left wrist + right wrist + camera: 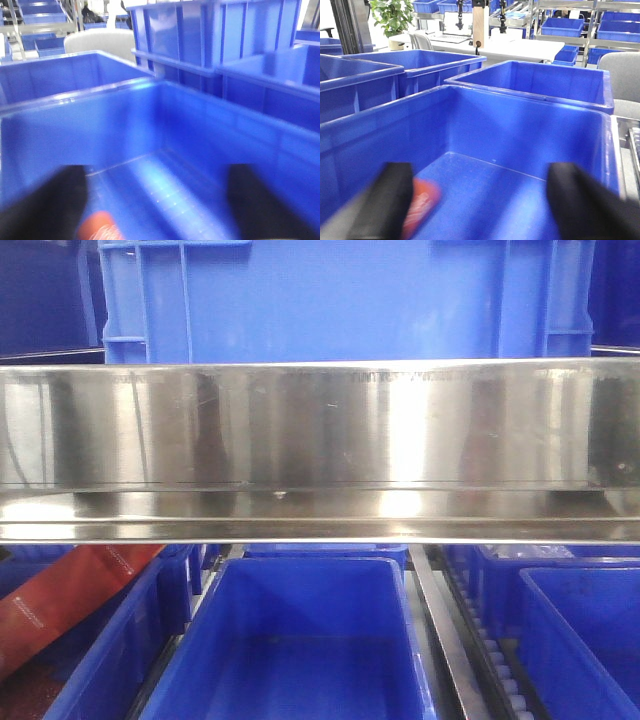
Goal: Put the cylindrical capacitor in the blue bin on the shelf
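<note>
Left wrist view puts our left gripper over a blue bin, fingers spread wide with nothing between them; an orange-red object blurs at the lower edge, inside the bin. Our right gripper hangs the same way over another bin, fingers likewise apart and empty, with a similar orange-red thing beside its left finger.

We cannot be sure of the capacitor in any view, so we judge the step in hand to be locating it. We should go for the orange-red object in the bin, likely the capacitor, and keep clear of the bin walls.

Only the front view shows the shelf, its shiny rail, the bins beneath and a red package at left. Only the wrist views show the fingers and the room behind.
</note>
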